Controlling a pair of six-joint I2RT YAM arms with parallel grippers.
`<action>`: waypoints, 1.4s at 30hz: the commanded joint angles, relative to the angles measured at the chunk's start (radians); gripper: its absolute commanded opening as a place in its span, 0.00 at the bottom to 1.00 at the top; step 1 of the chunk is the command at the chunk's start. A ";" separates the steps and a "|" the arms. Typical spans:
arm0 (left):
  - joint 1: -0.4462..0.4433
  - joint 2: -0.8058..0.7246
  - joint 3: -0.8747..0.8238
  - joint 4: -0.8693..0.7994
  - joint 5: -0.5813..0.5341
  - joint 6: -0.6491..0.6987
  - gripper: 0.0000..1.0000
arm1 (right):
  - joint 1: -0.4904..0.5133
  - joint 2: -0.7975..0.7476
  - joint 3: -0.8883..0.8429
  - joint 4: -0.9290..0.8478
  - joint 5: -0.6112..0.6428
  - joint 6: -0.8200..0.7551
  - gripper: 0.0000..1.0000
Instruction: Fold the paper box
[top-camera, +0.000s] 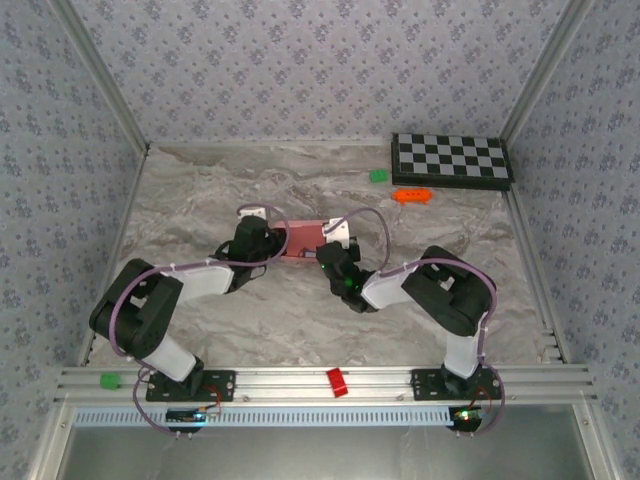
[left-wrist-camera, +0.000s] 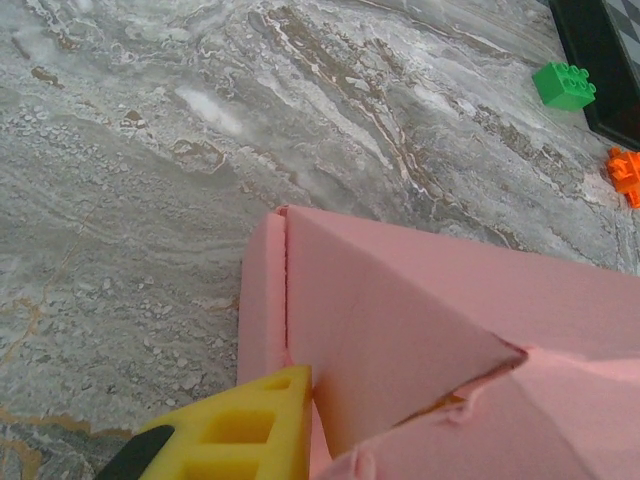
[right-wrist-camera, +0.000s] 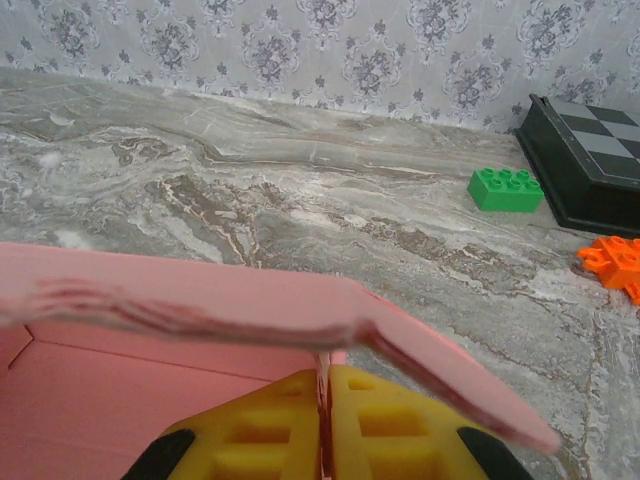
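The pink paper box (top-camera: 303, 241) lies partly folded at the middle of the marble table, between my two grippers. My left gripper (top-camera: 264, 236) is at its left end. In the left wrist view one yellow finger (left-wrist-camera: 245, 425) presses against an upright pink flap (left-wrist-camera: 390, 330), and the other finger is hidden behind the card. My right gripper (top-camera: 336, 247) is at the box's right end. In the right wrist view its two yellow fingers (right-wrist-camera: 275, 430) are shut on a thin pink wall (right-wrist-camera: 323, 375), under a bent flap (right-wrist-camera: 200, 295).
A green brick (top-camera: 379, 176) and an orange toy (top-camera: 411, 196) lie at the back right, the brick left of a checkerboard and the toy in front of it. A red block (top-camera: 337, 381) and a green block (top-camera: 110, 380) sit on the near rail. Patterned walls enclose the table.
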 joint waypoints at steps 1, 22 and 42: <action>-0.003 -0.016 -0.016 0.004 0.004 -0.016 0.17 | 0.013 -0.008 -0.024 -0.046 0.031 0.027 0.11; -0.004 -0.079 -0.050 -0.008 0.008 0.011 0.24 | 0.027 -0.054 -0.068 -0.063 0.070 0.033 0.28; -0.005 -0.351 -0.124 -0.238 -0.046 0.098 0.38 | 0.054 -0.220 -0.164 -0.193 0.070 0.083 0.52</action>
